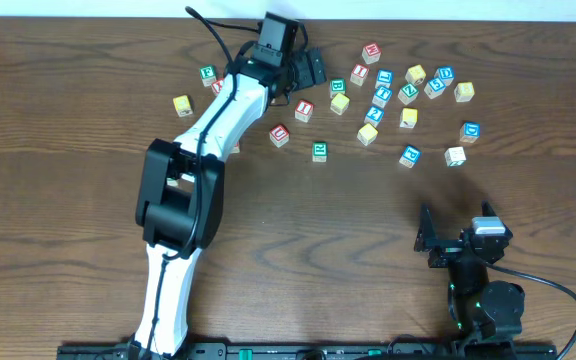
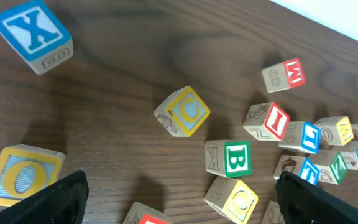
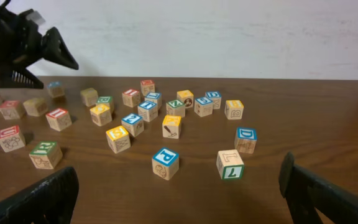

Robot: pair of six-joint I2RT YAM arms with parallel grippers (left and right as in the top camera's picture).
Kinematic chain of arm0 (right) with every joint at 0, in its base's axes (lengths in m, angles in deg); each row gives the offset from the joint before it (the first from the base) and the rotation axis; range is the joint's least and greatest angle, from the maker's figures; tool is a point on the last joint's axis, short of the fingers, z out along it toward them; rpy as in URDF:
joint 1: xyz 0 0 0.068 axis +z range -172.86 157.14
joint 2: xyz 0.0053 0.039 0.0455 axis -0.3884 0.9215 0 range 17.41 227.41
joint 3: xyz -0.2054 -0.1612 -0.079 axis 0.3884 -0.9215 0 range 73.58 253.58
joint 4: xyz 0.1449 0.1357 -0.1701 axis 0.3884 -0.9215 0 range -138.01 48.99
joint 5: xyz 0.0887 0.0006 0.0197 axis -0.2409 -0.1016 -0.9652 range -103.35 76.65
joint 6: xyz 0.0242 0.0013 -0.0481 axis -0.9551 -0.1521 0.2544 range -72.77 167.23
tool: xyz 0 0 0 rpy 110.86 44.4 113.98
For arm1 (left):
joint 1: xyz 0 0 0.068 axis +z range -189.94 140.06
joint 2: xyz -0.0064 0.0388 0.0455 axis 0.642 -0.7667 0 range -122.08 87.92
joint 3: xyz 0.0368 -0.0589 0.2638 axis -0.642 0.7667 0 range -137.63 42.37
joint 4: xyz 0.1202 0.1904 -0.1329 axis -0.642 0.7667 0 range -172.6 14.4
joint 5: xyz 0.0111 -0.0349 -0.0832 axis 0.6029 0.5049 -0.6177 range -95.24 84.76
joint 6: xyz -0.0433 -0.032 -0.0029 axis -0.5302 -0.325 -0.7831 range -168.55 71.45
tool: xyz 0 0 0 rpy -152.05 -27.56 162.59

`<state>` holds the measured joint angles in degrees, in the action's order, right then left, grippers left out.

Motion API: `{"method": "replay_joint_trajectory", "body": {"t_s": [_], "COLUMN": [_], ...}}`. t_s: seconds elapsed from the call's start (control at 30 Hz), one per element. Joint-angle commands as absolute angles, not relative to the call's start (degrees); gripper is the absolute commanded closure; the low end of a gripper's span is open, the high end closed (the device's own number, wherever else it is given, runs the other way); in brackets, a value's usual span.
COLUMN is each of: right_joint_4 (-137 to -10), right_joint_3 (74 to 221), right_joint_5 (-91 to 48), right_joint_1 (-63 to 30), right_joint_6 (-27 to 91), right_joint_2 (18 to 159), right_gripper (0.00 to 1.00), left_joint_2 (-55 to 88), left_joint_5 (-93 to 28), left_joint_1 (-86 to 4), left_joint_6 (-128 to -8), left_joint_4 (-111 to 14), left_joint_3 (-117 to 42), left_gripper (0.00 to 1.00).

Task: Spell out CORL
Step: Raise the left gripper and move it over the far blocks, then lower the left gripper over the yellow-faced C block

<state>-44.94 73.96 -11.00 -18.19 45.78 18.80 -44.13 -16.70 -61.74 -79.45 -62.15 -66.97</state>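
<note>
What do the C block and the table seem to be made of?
C block: probably pale, unvarnished wood. Its side faces show bare grain with embossed figures, and the top carries a matte yellow letter on light blue in a yellow frame, painted or printed.
Table: dark brown surface with streaky grain and a slight sheen. Whether it is solid wood or laminate cannot be told.

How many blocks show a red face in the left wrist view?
3: a lone block at upper right, the I block below it in the cluster, and a cut-off block at the bottom edge. The crowded right side may hide more.
</note>
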Motion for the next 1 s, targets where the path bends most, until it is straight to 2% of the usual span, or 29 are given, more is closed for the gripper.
{"method": "replay_joint_trajectory", "body": {"t_s": [0.0,0.47,0.97], "right_joint_4": [-45.11,-45.11,-45.11], "right_joint_3": [73.90,73.90,73.90], "right_joint_5": [-10.93,-10.93,-10.93], "right_joint_1": [-18.47,-18.47,-18.47], "right_joint_6": [46.02,46.02,46.02], "right_joint_2": [18.53,18.53,18.53], "right_gripper": [0.01,0.01,0.01], "left_joint_2": [-43.58,-43.69,-45.84], "left_joint_5": [-13.20,-4.61,-3.61], "left_joint_1": [-63.38,-65.05,-64.32], "left_joint_6": [-80.82,-80.56,-80.54], "left_joint_4": [-62.63,-62.11,-63.97], "left_joint_3": [-69.31,-69.31,-69.31], "left_gripper": [0.06,0.07,0.09]}}
